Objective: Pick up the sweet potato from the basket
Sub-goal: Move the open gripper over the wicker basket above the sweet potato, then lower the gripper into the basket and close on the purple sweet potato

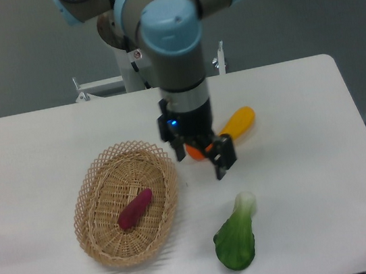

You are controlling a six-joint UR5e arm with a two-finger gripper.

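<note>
The magenta-purple sweet potato (135,208) lies slanted on the floor of the tan wicker basket (90,191) at the left of the table. My gripper (200,158) hangs just right of the basket's upper right rim, above the table. It is open and nothing sits between its fingers. One dark finger (223,161) shows clearly at the lower right. The sweet potato is about a hand's width down and to the left of the gripper.
The orange (196,152) sits right behind the gripper and is mostly hidden by it. A yellow squash-like vegetable (238,124) lies to its right. A green bok choy (236,236) lies near the front edge. The robot base (133,62) stands at the back.
</note>
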